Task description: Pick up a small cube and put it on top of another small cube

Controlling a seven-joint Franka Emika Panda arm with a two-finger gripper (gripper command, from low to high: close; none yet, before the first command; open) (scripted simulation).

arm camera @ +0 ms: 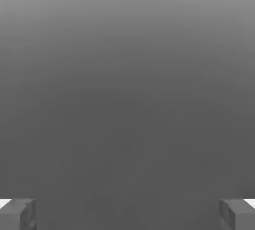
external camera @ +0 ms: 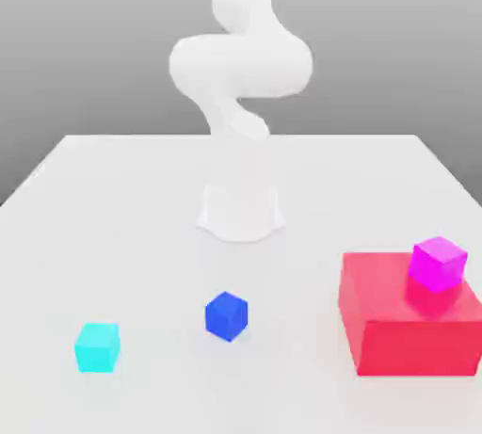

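Across the exterior view from its left: a cyan cube point(external camera: 97, 346) sits on the white surface point(external camera: 122, 216), the small dark blue cube point(external camera: 226, 315) rests near the middle, free and untouched, and a magenta cube point(external camera: 438, 263) stands on the red block point(external camera: 409, 324). The claw point(arm camera: 127, 214) has its fingers point(arm camera: 17, 214) spread wide, holding nothing. The reach looks not yet begun; next it must descend over the blue cube.

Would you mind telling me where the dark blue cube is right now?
In the exterior view, the dark blue cube sits on the white table, in front of the arm's base, between the cyan cube and the red block.
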